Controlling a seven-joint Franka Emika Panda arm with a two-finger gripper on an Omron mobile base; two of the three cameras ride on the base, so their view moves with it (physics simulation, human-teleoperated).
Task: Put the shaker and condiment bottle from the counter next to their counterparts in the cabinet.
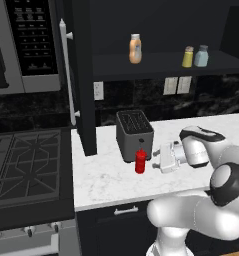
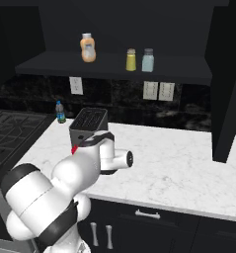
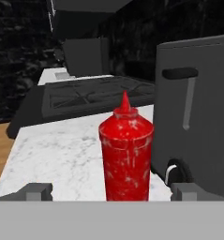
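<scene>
The red condiment bottle (image 3: 126, 154) stands upright on the white marble counter (image 1: 108, 182), just in front of the toaster. My gripper (image 1: 154, 158) is level with it on its right and points at it, open; the fingertips (image 3: 37, 191) stand wide just short of the bottle without touching it. On the shelf of the dark cabinet (image 1: 161, 68) the yellow shaker (image 1: 188, 56) stands right beside the pale blue-grey shaker (image 1: 201, 55). The orange-tan bottle (image 1: 135, 48) stands alone further left on that shelf.
A dark toaster (image 1: 134, 134) sits close behind the red bottle. The stove (image 1: 26, 167) adjoins the counter on the left, with a microwave (image 1: 26, 45) above it. The open cabinet door with its white handle (image 1: 67, 75) stands between them. A small water bottle (image 2: 60, 112) is by the backsplash.
</scene>
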